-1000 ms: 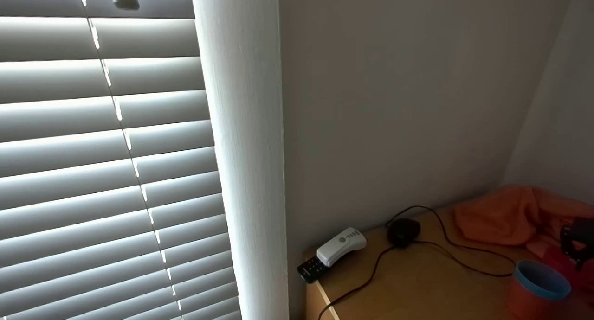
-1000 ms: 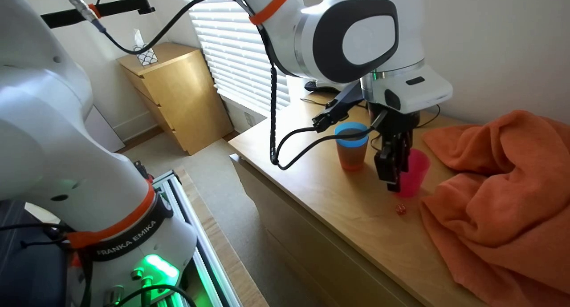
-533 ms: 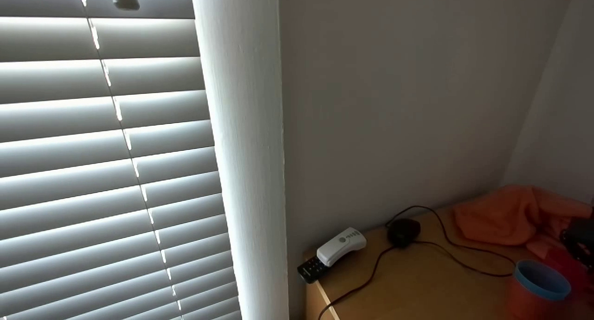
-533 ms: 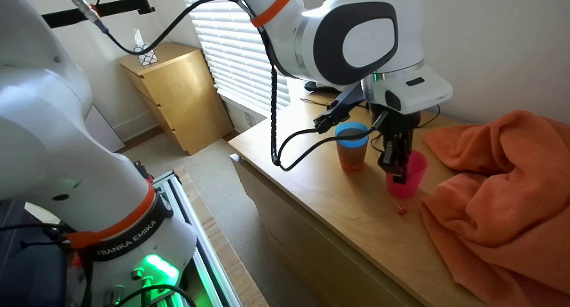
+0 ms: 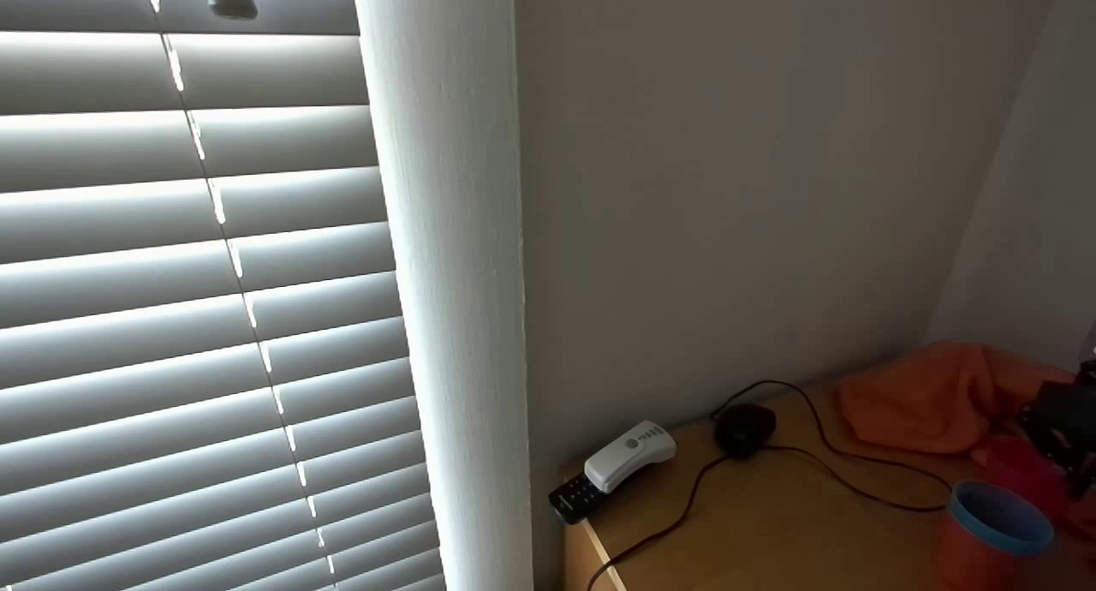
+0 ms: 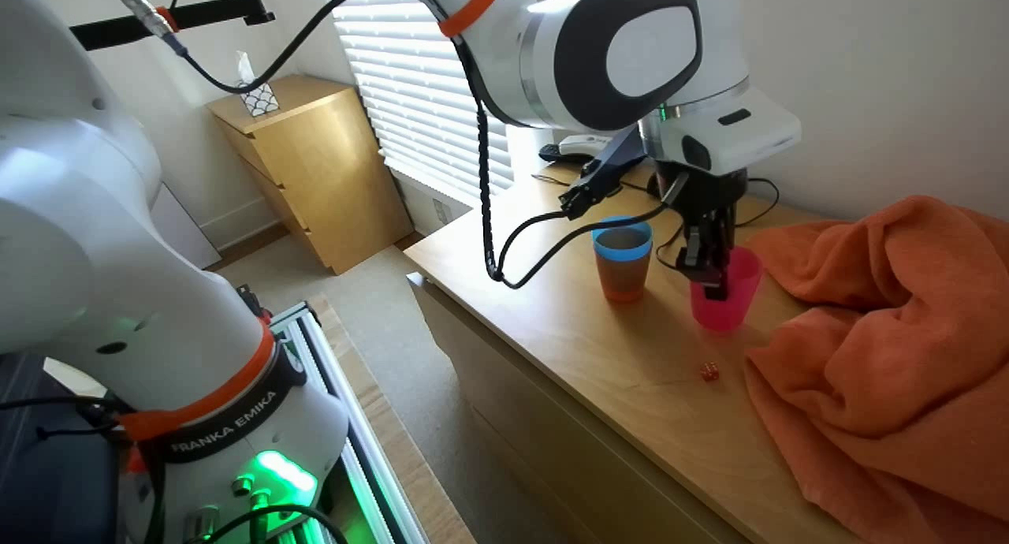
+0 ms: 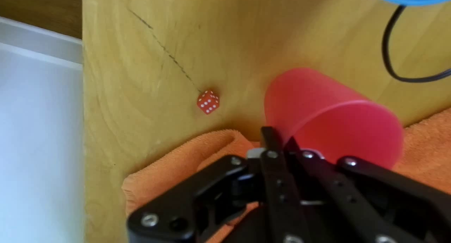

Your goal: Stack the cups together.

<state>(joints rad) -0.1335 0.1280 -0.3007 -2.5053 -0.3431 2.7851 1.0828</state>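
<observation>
Daylight glowed between the slats of the white blinds (image 5: 197,287), beside a grey wall (image 5: 736,188); in an exterior view a wooden cabinet (image 6: 323,165) stood across the floor (image 6: 370,292) with a patterned tissue box (image 6: 258,100) on top. Below the wall ran a pale wooden surface (image 6: 536,307), and at its corner by the blinds a white device (image 5: 631,456) with buttons lay overlapping a black remote (image 5: 575,498). Near them sat a dark rounded object (image 5: 744,428), a thin cord (image 5: 775,381) snaking out from it. An orange towel (image 6: 899,355) was heaped at the other end. Reaching over the surface, the white arm (image 6: 654,63) held the gripper (image 7: 280,135) low, and it was clenched on the pink cup (image 7: 310,91), pinching its side at the rim with one finger inside the mouth and one outside. That cup's mouth faced up; how far it tilted and whether its base touched the wood could not be told. Apart from it, on the side away from the towel, the orange cup (image 6: 623,282) stood upright with a blue band (image 6: 623,254) around its top, and whether the blue belonged to a second cup nested inside was unclear. Near the towel and the pink cup, a red die (image 7: 208,101) with white pips lay on the wood, at the end of a dark scratch (image 7: 174,60).
</observation>
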